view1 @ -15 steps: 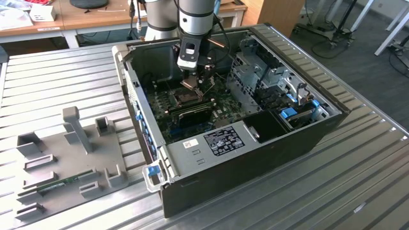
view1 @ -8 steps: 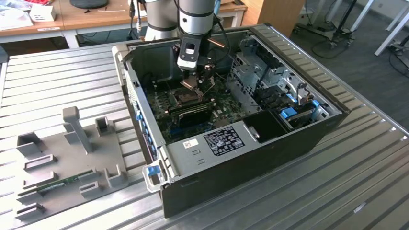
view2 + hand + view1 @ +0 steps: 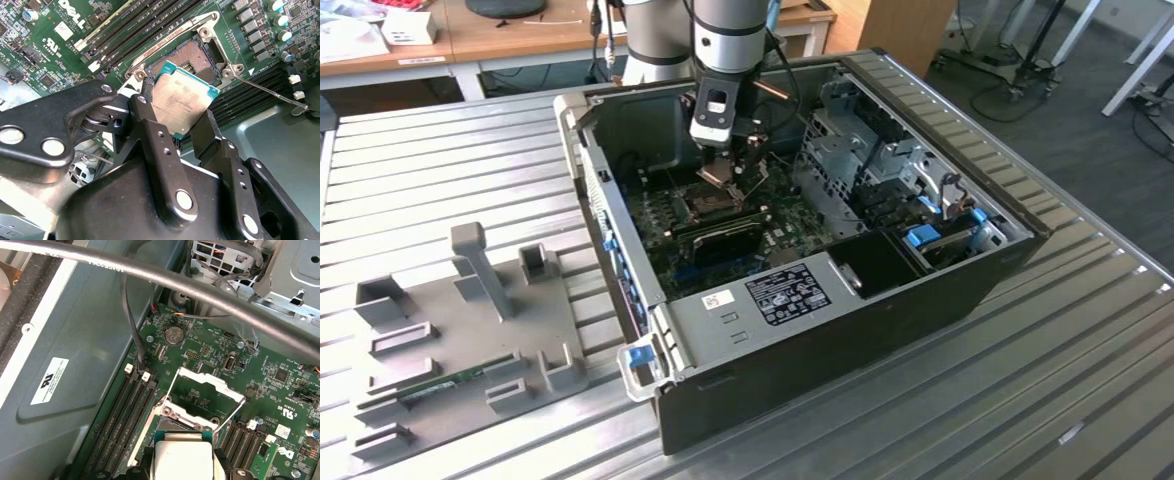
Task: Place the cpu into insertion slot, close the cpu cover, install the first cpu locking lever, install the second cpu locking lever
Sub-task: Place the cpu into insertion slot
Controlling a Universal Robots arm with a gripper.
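**Second wrist view: cpu held over the open socket**

The gripper [image 3: 176, 114] clamps the cpu [image 3: 182, 97] by two opposite edges, its jaws narrowed to the chip's width. The chip hangs above the insertion slot [image 3: 194, 56]. In the first wrist view the cpu cover [image 3: 207, 381] stands swung up, leaving the contacts free.

The cpu [image 3: 186, 94], in the gripper [image 3: 177, 110], hangs over the insertion slot [image 3: 192, 54].
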